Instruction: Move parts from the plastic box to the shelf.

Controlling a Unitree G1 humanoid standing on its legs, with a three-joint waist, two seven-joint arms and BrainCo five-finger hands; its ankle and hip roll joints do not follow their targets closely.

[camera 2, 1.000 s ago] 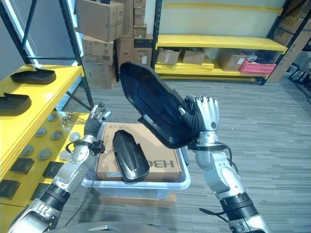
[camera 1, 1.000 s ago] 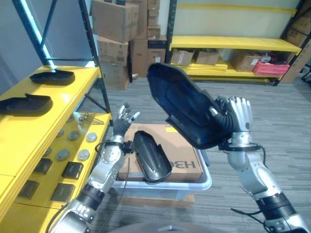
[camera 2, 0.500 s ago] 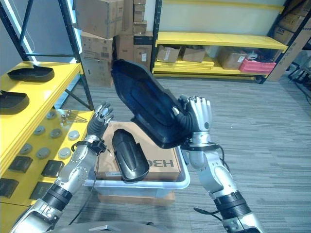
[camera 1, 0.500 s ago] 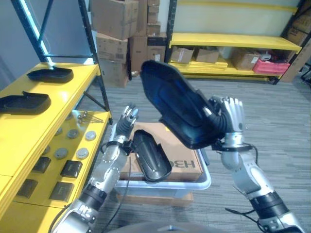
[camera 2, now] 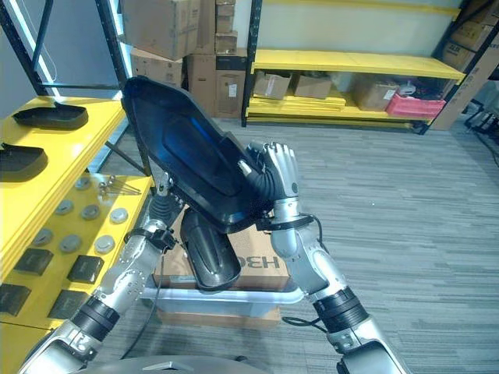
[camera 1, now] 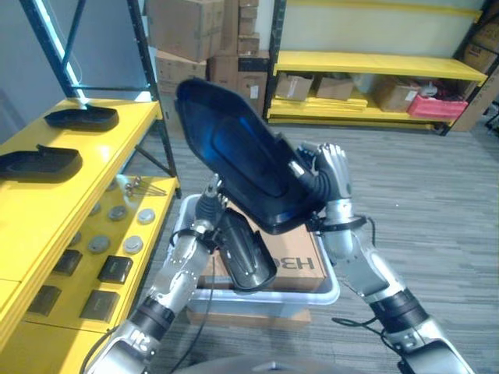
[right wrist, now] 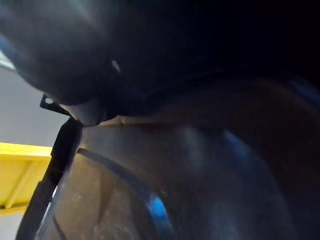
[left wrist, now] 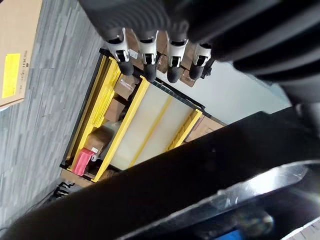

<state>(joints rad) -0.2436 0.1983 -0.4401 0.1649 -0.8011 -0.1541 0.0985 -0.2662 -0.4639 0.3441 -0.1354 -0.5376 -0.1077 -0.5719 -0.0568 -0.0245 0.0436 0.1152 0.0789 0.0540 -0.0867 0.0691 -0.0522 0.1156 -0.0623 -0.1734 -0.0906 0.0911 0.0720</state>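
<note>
My right hand (camera 1: 330, 167), just right of the frame's middle, has its fingers curled round the edge of a large black part (camera 1: 238, 160), a wide shallow shell that I hold tilted in the air; it spreads from the middle toward the upper left of the head views, above the plastic box (camera 1: 329, 284). In the right wrist view the dark surface of that part (right wrist: 190, 60) sits right against the camera, and little else can be made out there.

My left hand (camera 2: 163, 204) is raised at centre left, below and behind the held part's lower edge. In its own wrist view the fingers (left wrist: 145, 52) stand straight in a row, released, with nothing between them; I think they stop just short of the part, but the overlap makes that hard to judge.

A smaller black part (camera 1: 243, 251) lies on a cardboard box (camera 1: 300, 253) inside the plastic box, at lower centre. On the yellow shelf (camera 1: 47, 202) along the left edge, two black parts (camera 1: 39, 163) rest on the upper level.
</note>
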